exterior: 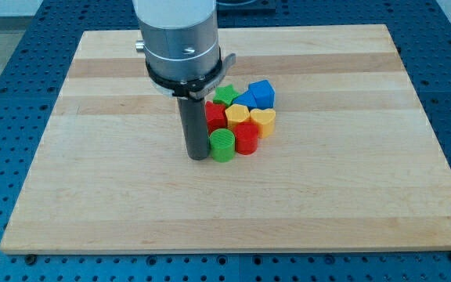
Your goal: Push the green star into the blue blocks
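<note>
bright, even light | soft short shadows | sharp focus | no glare

No readable text, labels or numbers anywhere.
</note>
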`<state>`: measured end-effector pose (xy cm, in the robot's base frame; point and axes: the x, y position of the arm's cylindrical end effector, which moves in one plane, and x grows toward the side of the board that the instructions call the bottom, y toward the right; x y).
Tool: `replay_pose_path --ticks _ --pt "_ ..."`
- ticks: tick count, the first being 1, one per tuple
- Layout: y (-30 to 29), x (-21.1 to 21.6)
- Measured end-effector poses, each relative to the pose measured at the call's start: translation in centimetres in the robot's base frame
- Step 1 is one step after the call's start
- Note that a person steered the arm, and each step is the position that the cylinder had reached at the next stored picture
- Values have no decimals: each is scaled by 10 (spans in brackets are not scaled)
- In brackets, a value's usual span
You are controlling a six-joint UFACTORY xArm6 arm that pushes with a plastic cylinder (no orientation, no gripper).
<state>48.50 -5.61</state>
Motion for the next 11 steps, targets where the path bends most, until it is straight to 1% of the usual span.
replay_pose_path --ticks 2,3,4,5,6,7,8,9,10,11 --pt "4 0" --pt "4 -16" --pt "-1 -14" --pt "-39 5" --pt "-34 65" --pt "26 84" --pt "-16 77" --pt "-39 19" --pt "-43 -64" --pt "-56 -128"
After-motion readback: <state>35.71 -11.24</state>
